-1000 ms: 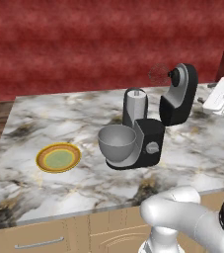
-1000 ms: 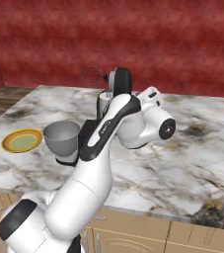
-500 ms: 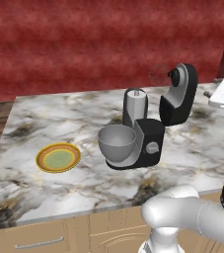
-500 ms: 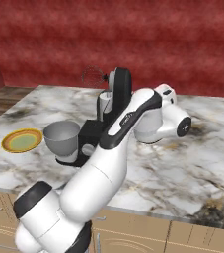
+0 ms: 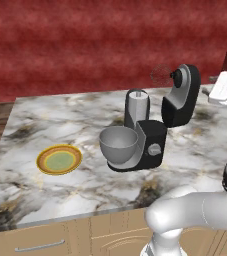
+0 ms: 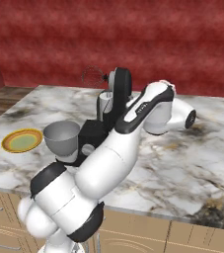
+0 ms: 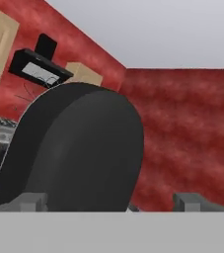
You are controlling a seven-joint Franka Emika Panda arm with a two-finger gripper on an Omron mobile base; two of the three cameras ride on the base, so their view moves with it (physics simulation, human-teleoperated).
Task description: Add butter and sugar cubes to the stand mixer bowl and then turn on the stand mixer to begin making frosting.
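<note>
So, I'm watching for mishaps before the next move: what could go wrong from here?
The open gripper sits right behind the stand mixer's tilted-back black head; pushing further could shove or slam it down.

The round grey metal bowl looks empty, so starting the mixer now would whip nothing.

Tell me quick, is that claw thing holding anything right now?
End effector: open, holding nothing, right up against the stand mixer's raised black head.
</note>
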